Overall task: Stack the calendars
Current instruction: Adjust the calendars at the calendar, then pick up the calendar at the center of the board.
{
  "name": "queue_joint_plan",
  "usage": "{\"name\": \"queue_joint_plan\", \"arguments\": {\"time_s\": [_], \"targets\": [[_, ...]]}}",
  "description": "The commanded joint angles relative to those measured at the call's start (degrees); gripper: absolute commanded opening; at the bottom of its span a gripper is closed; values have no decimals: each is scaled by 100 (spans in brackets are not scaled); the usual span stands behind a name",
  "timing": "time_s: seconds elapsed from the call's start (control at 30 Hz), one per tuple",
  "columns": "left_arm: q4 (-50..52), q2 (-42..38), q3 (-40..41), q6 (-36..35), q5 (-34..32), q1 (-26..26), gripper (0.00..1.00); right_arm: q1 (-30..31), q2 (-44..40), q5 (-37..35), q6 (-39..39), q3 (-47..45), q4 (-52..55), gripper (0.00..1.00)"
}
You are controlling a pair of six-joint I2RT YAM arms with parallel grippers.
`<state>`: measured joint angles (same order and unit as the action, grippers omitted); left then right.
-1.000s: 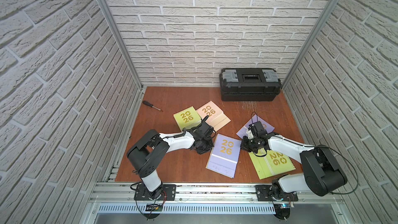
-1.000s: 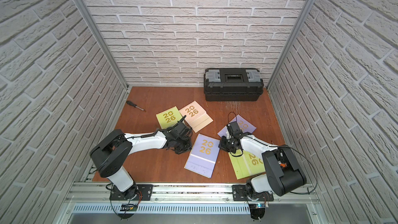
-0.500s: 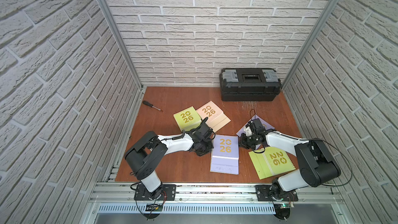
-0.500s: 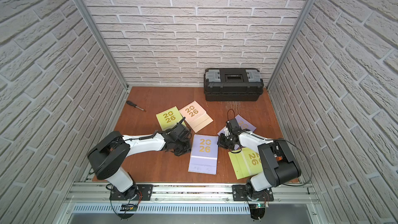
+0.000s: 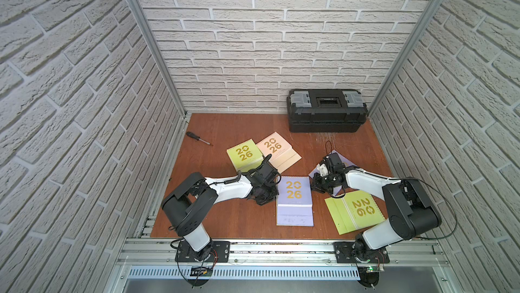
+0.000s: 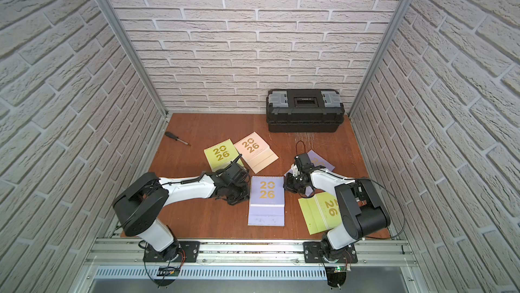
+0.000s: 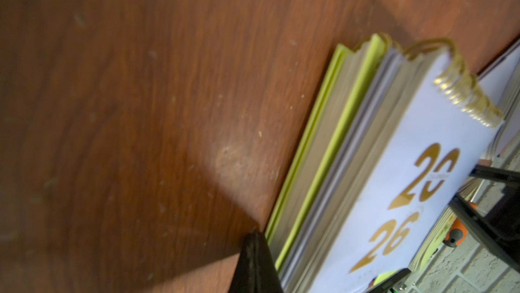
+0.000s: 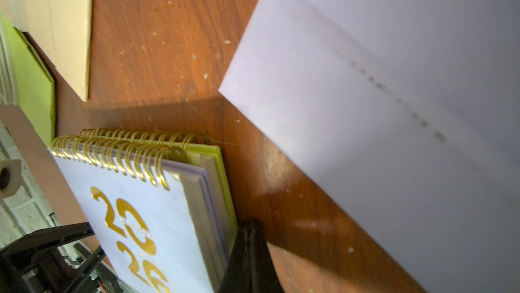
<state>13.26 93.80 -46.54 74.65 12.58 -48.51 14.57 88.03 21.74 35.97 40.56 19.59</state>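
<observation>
Both top views: brown wooden table (image 5: 225, 221) with five flat spiral-bound calendars showing, all with gold "2026" covers. The centre lavender calendar (image 5: 294, 193) lies flat near the front, between the arms. The left gripper (image 5: 266, 193) is low at its left edge and the right gripper (image 5: 319, 187) low at its right edge. The fingers are too small here to tell whether they are apart or together. The far lime green calendar (image 5: 244, 155) and the peach-pink calendar (image 5: 277, 150) touch, behind the left arm. The second lavender calendar (image 5: 342, 159) is partly under the right arm. The front lime green calendar (image 5: 354, 211) reads a full 2026 in a top view. In a top view where the elbow covers more (image 6: 320, 212), only the 26 reads. A black plastic toolbox with grey latches (image 5: 326, 111) stands at the back wall. A black-handled screwdriver (image 5: 198, 138) lies back left, well apart.

Left wrist: shows what the top views hide. A third lime green calendar (image 7: 318, 150) lies under the centre lavender calendar (image 7: 408, 179), a stack two high with the spirals at the same end. The left fingers (image 7: 254, 260) are together in one black wedge, tip on the table just beside the lime edge, holding nothing. The right gripper (image 7: 495, 221) is blurred beyond the stack.

Right wrist: same stack from the opposite side, lavender (image 8: 135, 207) over lime (image 8: 222, 176). The right fingers (image 8: 247, 257) are together against the stack's side, gripping nothing. The second lavender calendar (image 8: 394, 108) is near but apart from the stack. The peach-pink calendar (image 8: 70, 24) and the far lime green calendar (image 8: 33, 80) are further off.
</observation>
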Motion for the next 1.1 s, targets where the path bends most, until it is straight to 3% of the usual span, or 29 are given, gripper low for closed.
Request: {"name": "queue_joint_plan", "arguments": {"time_s": [0.0, 0.17, 0.47, 0.8, 1.07], "targets": [[824, -173, -28, -170, -277, 96, 0, -49, -380, -432, -243, 210, 456, 3], [1216, -580, -15, -408, -371, 490, 0, -40, -729, -815, -483, 552, 1090, 3], [1836, -1495, 222, -878, -467, 1441, 0, 232, -671, -691, -391, 1096, 1285, 6], [2205, -2274, 572, -1467, -195, 2673, 0, 1236, 85, -1028, -96, 2133, 1363, 20], [2178, -2233, 560, -1937, 114, 3475, 0, 1712, 763, -1015, 86, 2849, 1292, 26]]}}
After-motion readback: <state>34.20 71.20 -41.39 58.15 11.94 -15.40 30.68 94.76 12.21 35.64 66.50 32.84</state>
